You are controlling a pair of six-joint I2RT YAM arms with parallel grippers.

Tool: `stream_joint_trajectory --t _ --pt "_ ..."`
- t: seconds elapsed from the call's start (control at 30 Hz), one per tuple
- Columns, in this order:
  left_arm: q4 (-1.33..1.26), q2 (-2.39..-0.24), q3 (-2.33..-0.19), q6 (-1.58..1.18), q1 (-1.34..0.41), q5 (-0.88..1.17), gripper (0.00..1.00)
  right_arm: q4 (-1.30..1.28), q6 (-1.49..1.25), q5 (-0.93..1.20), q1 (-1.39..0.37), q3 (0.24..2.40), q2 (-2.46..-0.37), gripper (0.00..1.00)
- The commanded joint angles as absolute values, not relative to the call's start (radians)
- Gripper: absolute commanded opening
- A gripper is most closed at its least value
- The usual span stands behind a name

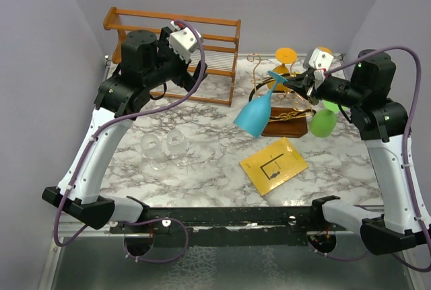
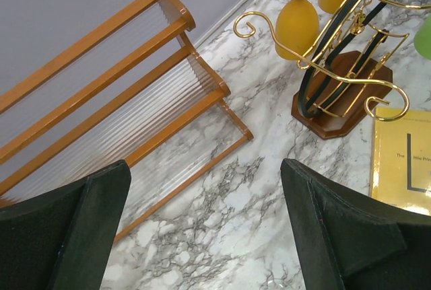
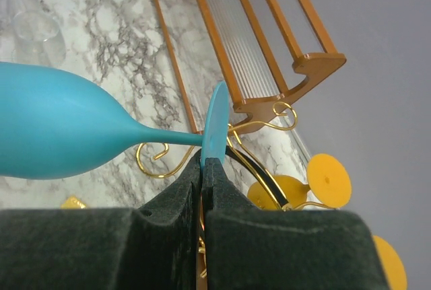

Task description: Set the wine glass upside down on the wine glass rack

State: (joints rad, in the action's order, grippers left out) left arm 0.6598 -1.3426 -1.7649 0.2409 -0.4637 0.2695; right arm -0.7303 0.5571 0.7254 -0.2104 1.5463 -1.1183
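My right gripper (image 1: 301,81) (image 3: 203,162) is shut on the round foot of a blue wine glass (image 1: 256,114) (image 3: 60,128). The glass hangs tilted, bowl down and to the left, beside the gold wire wine glass rack (image 1: 283,105) (image 2: 350,54) (image 3: 262,118) on its dark brown wooden base. Yellow glasses (image 1: 286,58) (image 2: 296,14) (image 3: 323,182) and a green glass (image 1: 323,120) hang upside down on the rack. My left gripper (image 1: 182,38) (image 2: 205,236) is open and empty, high over the marble near the orange-brown slatted shelf.
The orange-brown slatted shelf (image 1: 202,41) (image 2: 114,108) (image 3: 256,41) stands at the back left. Two clear glasses (image 1: 165,147) (image 3: 37,31) stand on the marble at centre left. A yellow booklet (image 1: 274,164) (image 2: 404,159) lies in front of the rack.
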Motion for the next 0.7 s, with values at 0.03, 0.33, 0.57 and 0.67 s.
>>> stream_joint_trajectory --t 0.03,0.33,0.57,0.67 --pt "0.622 -1.320 -1.747 0.233 -0.457 0.250 0.97 -0.957 0.780 0.859 -0.213 1.595 -1.073 0.01" --pt "0.607 -1.326 -1.720 0.246 -0.454 0.237 0.97 -1.110 0.959 0.793 -0.213 1.613 -1.043 0.01" --pt "0.598 -1.333 -1.725 0.254 -0.451 0.238 0.97 -1.137 1.025 0.675 -0.212 1.612 -1.021 0.01" --pt "0.597 -1.333 -1.726 0.252 -0.449 0.243 0.97 -1.156 1.044 0.632 -0.218 1.623 -1.023 0.01"
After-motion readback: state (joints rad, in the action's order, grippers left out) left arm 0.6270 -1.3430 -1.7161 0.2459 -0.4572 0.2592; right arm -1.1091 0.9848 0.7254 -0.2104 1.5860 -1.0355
